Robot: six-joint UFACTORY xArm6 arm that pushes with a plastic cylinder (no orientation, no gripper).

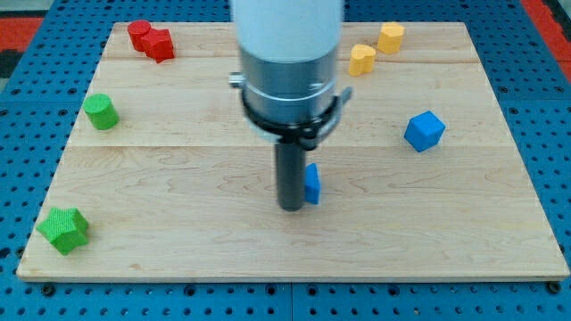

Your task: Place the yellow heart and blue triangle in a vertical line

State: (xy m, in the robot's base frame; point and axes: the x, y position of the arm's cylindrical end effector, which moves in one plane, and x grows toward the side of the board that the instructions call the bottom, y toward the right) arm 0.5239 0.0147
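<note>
One blue triangle (311, 184) touches my tip (291, 208) rightward.

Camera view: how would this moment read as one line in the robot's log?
my tip: touching blue triangle, on its left | yellow heart: view's top, right of centre, apart | line: not yet formed

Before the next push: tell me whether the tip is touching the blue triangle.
Cannot tell. In the camera view my tip stands just left of the blue triangle, whose left part the rod hides; no gap shows, nor plain contact.
</note>
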